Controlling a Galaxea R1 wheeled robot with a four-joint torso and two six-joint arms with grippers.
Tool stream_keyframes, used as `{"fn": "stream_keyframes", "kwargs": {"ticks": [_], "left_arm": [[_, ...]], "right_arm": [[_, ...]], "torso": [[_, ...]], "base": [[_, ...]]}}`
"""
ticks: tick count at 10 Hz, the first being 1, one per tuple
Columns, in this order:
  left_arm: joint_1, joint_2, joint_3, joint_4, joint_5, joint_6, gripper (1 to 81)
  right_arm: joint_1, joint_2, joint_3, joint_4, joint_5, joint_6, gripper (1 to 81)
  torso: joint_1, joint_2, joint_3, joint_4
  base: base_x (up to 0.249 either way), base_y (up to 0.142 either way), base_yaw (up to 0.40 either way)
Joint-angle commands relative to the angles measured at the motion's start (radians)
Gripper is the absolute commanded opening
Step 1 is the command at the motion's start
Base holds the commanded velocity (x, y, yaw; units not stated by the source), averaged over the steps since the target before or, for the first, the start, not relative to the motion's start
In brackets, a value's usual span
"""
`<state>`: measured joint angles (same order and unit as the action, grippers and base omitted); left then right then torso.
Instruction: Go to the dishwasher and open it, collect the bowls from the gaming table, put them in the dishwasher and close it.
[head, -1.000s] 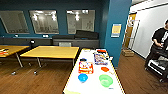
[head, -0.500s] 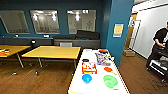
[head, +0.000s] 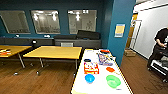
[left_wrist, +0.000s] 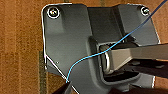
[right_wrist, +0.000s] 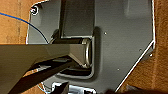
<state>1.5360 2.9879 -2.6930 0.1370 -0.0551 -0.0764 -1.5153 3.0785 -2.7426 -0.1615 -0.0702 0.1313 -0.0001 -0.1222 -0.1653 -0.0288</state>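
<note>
Glossy white gaming table (head: 101, 86), wooden floor (head: 37, 80)

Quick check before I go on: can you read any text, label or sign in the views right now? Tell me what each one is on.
No text can be read.
Yellow notice on the blue wall: print too blurred.
Red-and-white box on the gaming table: markings blurred.
Printed sheet further along the table: unreadable.
Wrist views: no lettering on the robot's plates.

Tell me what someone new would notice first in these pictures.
Probably the long glossy white table with yellow edges running away from the camera in the head view, with a small bright blue plastic bowl and a wider light green plastic bowl side by side at its near end. Behind stand yellow-topped tables and a deep blue wall.
</note>
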Motion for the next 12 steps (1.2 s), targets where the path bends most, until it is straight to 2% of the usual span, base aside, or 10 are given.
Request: {"fn": "stream_keyframes", "kwargs": {"ticks": [1, 7, 12], "left_arm": [[-0.038, 0.002, 0.004, 0.0, 0.051, 0.001, 81.1], [-0.036, 0.002, 0.004, 0.004, 0.049, 0.001, 81.1], [-0.038, 0.005, 0.004, 0.01, 0.049, 0.001, 81.1]], "right_arm": [[0.046, 0.005, 0.003, -0.004, -0.054, -0.002, 81.1], [0.049, 0.002, -0.002, 0.0, -0.054, 0.002, 81.1], [0.046, -0.001, 0.003, -0.001, -0.054, 0.001, 81.1]], "torso": [[0.0, 0.0, 0.0, 0.0], [0.0, 0.0, 0.0, 0.0], [0.0, 0.0, 0.0, 0.0]], "base": [[0.0, 0.0, 0.0], [0.0, 0.0, 0.0], [0.106, 0.0, 0.0]]}}
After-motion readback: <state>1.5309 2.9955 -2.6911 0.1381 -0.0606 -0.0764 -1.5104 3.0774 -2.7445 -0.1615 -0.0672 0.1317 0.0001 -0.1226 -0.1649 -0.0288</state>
